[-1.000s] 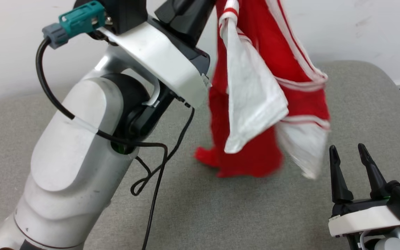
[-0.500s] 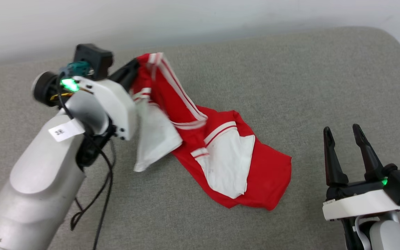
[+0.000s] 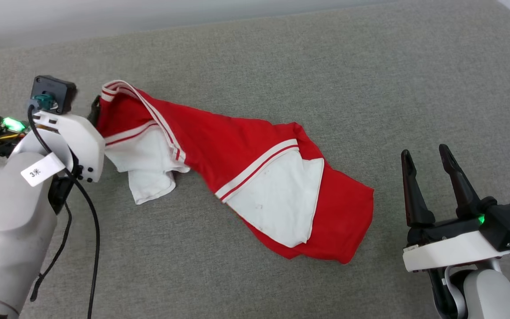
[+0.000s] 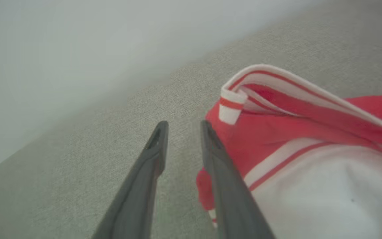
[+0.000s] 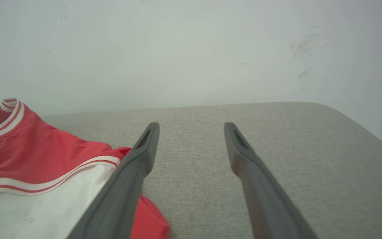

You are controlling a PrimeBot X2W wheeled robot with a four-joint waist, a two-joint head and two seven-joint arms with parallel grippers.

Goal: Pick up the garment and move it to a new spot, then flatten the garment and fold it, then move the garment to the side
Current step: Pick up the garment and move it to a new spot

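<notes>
Shirt (image 3: 237, 155) lies crumpled on the grey cushion (image 3: 326, 66), a diagonal heap running from ten o'clock to five o'clock in the head view, with a white sleeve (image 3: 277, 204) folded over the red body. Your left gripper (image 4: 182, 124) sits at nine o'clock beside the striped trim (image 3: 120, 88), fingers narrowly parted over bare cushion, gripping nothing. Your right gripper (image 3: 425, 155) sits at four o'clock, spread wide and empty. Flattening looks next: pinch the trim end and the red hem (image 3: 352, 230), then pull apart low so the folds open rather than bunch.
</notes>
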